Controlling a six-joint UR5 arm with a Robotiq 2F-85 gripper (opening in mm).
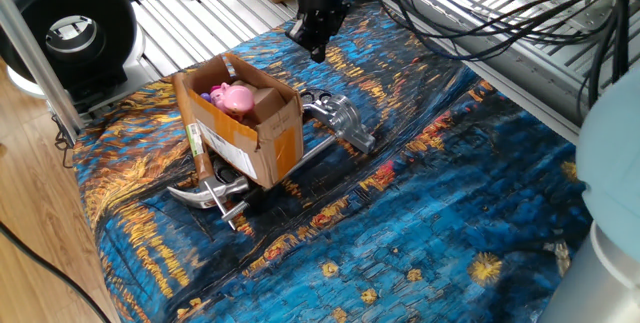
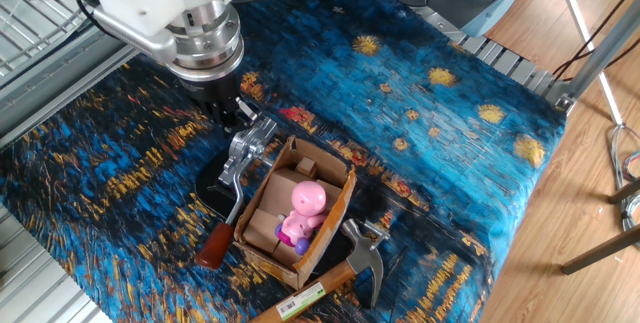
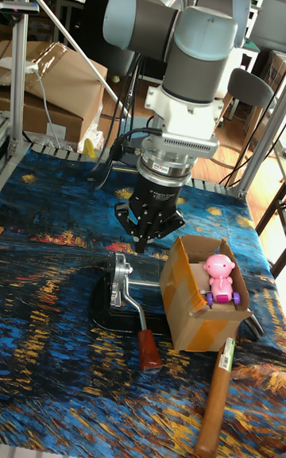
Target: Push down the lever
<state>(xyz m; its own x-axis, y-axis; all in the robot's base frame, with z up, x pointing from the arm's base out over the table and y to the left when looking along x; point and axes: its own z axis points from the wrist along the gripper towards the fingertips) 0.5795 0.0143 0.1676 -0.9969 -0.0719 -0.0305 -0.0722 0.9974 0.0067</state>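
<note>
The lever is a silver arm running from a chrome fixture down to a dark red knob. It lies low, with the knob close to the cloth beside the cardboard box. My gripper hangs just above and behind the fixture, fingers pointing down, shut, with nothing between them and not touching the lever. In one fixed view the gripper is up beyond the box, and the fixture shows while the box hides most of the arm.
An open cardboard box holding a pink toy stands right beside the lever. A wooden-handled claw hammer lies against the box's near side. The fixture sits on a black base. A patterned blue cloth covers the table.
</note>
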